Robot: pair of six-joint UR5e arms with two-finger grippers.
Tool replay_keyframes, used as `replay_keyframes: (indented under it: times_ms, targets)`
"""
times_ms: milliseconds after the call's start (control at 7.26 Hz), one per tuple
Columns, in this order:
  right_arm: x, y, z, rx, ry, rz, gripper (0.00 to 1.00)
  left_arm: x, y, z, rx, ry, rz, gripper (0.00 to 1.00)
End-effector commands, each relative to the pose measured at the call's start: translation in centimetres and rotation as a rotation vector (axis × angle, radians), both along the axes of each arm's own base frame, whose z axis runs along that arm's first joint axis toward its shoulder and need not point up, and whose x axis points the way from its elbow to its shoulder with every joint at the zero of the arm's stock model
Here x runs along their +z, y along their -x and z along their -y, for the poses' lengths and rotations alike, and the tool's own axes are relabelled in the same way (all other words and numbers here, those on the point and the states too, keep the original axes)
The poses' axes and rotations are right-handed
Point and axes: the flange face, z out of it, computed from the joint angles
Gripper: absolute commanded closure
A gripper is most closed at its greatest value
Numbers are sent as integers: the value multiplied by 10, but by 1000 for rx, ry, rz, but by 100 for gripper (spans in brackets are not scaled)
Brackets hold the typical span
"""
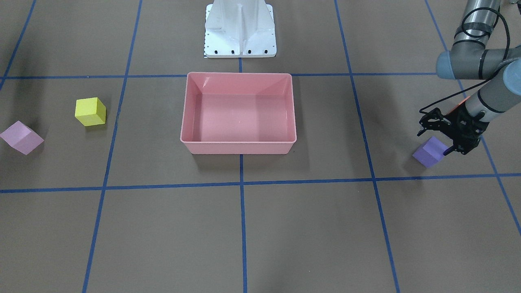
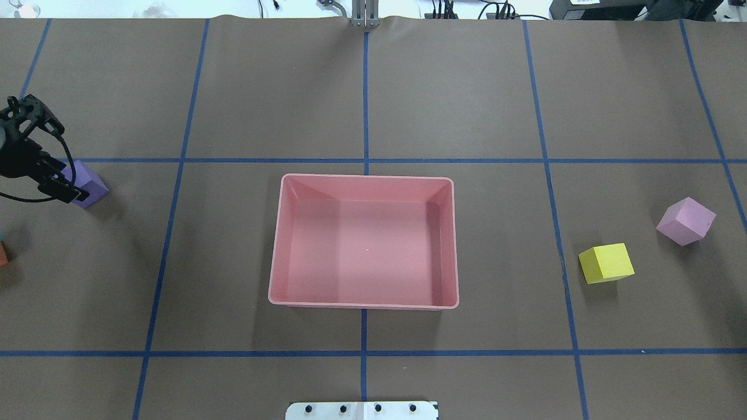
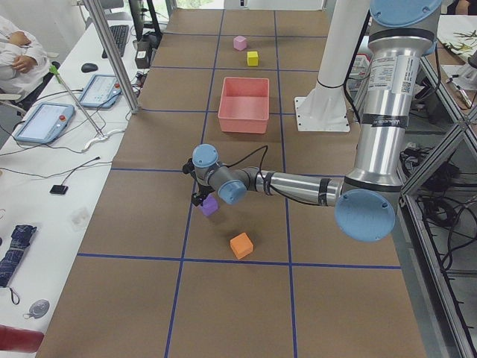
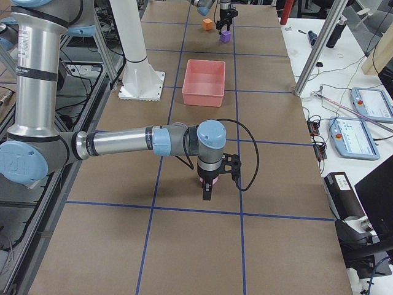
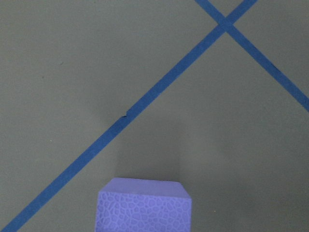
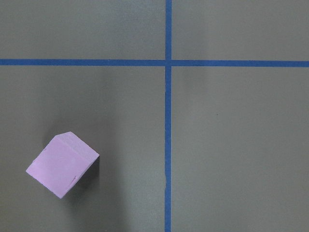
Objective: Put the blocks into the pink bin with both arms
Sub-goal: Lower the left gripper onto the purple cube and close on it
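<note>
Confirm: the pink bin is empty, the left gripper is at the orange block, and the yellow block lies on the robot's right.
Wrong block: the left gripper is at the purple block; the orange block lies apart, untouched, as the exterior left view shows. The rest stands.

On my brown table (image 2: 467,87) I see the pink bin (image 2: 367,189), yellow block (image 2: 606,263), light pink block (image 2: 686,221), purple block (image 2: 87,184), orange block (image 3: 241,245).

My left gripper (image 3: 200,196) hangs low, touching or just beside the purple block (image 3: 209,206) on the desk (image 3: 141,246). The orange block (image 3: 241,245) lies nearer, apart from both. Far off sits the bin (image 3: 242,127), and beyond it the yellow block (image 3: 253,58) and pink block (image 3: 240,42).
</note>
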Motion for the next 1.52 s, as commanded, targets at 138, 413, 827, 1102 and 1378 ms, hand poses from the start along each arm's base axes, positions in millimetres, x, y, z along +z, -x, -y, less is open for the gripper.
replay_keyframes:
  times_ms: [138, 413, 827, 1102, 1378]
  targets:
    - [1, 0, 0, 0, 1, 0, 0, 2, 18, 9, -47, 11, 11, 0]
    - [2, 0, -1, -1, 3, 0, 0, 13, 17, 12, -66, 15, 44, 0]
    - [4, 0, -3, -3, 6, 0, 0, 12, 14, 15, -77, 29, 39, 0]
    - [5, 0, -4, -3, 9, -1, 0, 8, 5, 16, -82, 42, 31, 0]
    - [5, 0, -4, -3, 9, -1, 0, 21, -4, 18, -66, 56, 46, 0]
